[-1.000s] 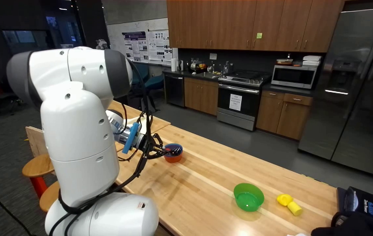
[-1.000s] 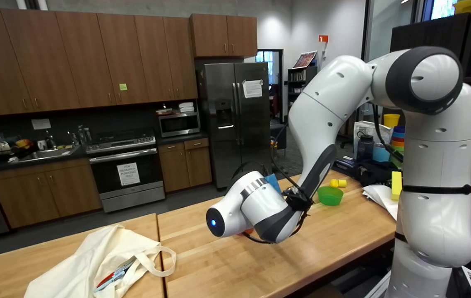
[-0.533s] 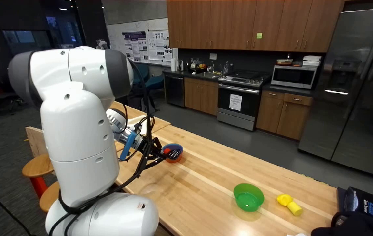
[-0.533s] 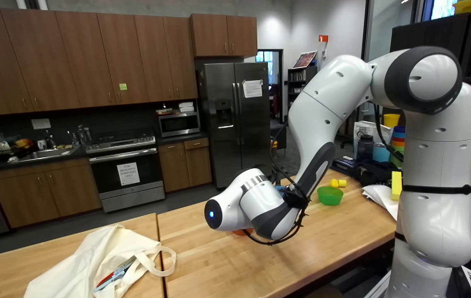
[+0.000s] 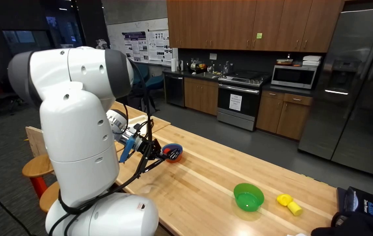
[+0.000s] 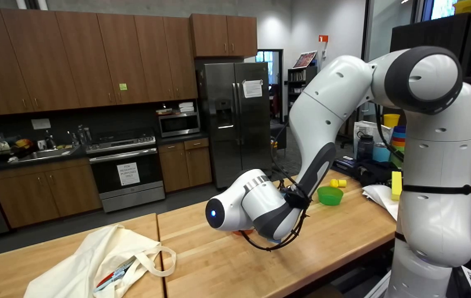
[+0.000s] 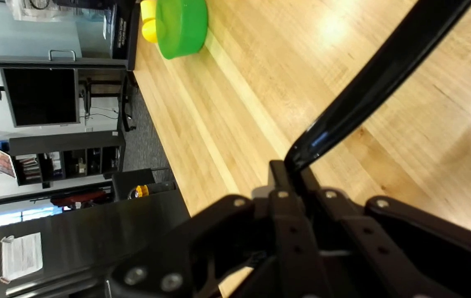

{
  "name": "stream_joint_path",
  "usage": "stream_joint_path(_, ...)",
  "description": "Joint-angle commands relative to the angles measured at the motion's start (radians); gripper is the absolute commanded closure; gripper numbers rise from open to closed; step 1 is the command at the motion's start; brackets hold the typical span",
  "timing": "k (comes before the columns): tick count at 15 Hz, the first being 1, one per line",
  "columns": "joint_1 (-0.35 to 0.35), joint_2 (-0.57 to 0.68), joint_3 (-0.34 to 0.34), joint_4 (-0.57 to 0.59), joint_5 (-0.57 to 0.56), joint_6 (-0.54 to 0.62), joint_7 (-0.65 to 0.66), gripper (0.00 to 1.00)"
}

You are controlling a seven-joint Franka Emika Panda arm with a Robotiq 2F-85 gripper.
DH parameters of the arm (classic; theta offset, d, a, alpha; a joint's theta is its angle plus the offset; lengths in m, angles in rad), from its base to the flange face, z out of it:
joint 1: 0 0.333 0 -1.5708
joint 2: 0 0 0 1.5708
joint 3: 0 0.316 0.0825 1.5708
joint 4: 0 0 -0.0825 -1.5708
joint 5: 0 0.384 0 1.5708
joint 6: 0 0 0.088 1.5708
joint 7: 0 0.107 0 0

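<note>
White arm [image 6: 327, 97] arches through the right half of an exterior view, wrist [image 6: 258, 203] just below centre, gripper [image 7: 295, 178] lower centre in the wrist view, fingers [image 7: 284, 209] pinched tight

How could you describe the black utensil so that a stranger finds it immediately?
Start at the wooden table and follow the white arm above it to the closed pincer. The black utensil gripped there is long and glossy, unlike the bolted pincer and the round green bowl.
</note>
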Motion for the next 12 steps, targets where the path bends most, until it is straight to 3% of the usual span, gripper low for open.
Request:
stream_joint_path(1,-0.004,-0.05,-0.003,-0.042,-0.016,0.044,0.024,0.98)
stream_joint_path(9,-0.004,-0.067,-0.003,-0.067,-0.049,0.068,0.058,0.98)
stream_joint_path(10,0.0,-0.024,0.001,-0.032,-0.031,0.039,0.047,0.93)
stream_joint_path(12,-0.001,-0.027,0.001,-0.037,-0.038,0.045,0.052,0.93)
